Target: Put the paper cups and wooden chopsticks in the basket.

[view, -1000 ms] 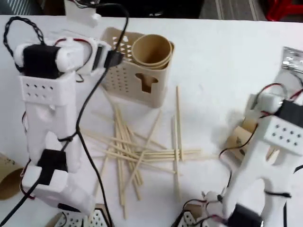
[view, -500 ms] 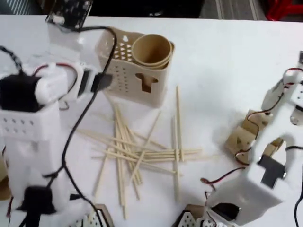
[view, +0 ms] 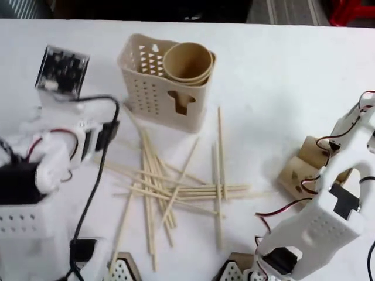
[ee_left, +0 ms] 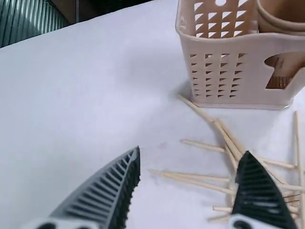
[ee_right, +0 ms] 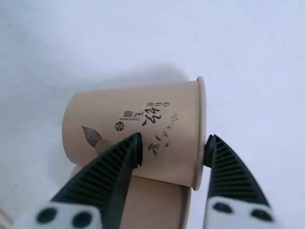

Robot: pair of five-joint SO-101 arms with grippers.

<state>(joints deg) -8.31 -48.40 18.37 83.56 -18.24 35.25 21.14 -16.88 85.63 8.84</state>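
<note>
A beige slotted basket (view: 153,88) stands at the back centre with stacked paper cups (view: 187,61) inside. Several wooden chopsticks (view: 170,187) lie crisscrossed on the table in front of it. Two more paper cups (view: 302,170) lie on their sides at the right. My right gripper (ee_right: 174,145) is open just above one of these lying cups (ee_right: 138,129), its fingers astride the rim end; a second cup (ee_right: 157,205) lies under it. My left gripper (ee_left: 190,171) hangs open over the chopsticks (ee_left: 214,138) near the basket (ee_left: 233,62), holding nothing.
The left arm (view: 41,175) fills the front left of the table and the right arm (view: 316,222) the front right. White tabletop lies bare behind and to the right of the basket. Two perforated arm bases sit at the front edge.
The left arm has pulled back from beside the basket toward the front left. The right arm has swung over and lowered onto the lying cups at the right.
</note>
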